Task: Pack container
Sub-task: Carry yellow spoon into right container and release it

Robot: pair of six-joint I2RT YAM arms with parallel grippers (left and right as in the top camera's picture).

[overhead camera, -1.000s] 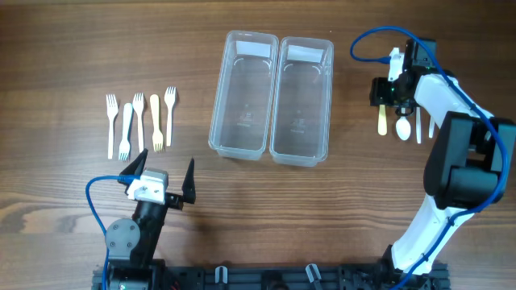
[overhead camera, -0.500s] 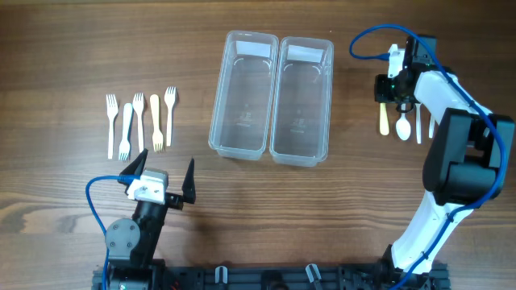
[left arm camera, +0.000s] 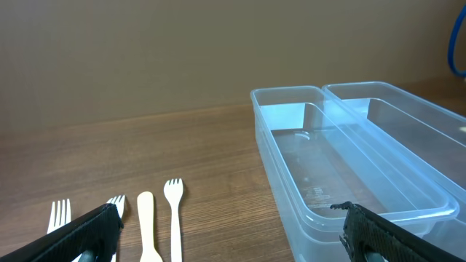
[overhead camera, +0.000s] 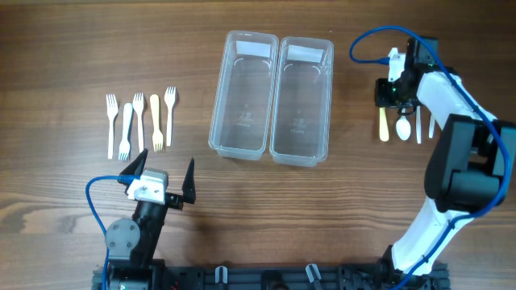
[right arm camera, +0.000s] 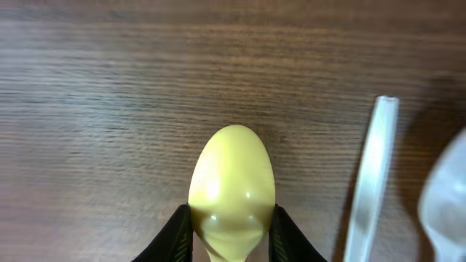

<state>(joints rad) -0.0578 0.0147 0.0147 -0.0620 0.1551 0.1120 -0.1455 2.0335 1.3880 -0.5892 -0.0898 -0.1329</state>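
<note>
Packing has barely begun: both clear containers (overhead camera: 239, 95) sit empty in the middle, and the five forks (overhead camera: 139, 121) lie in their row off to the left. On the far right, the right gripper (right arm camera: 231, 222) is pinched onto the neck of the yellow spoon (right arm camera: 231, 185), just beside the white spoon (overhead camera: 403, 126) and well apart from the containers. The left gripper (overhead camera: 167, 165) hangs spread wide and holds nothing, so by my reckoning every utensil is yet to be loaded.

Pale yellow spoon (right arm camera: 231, 182), clear containers (overhead camera: 244, 113) (white forks (overhead camera: 139, 113)), brown wood-grain table (overhead camera: 64, 48).
</note>
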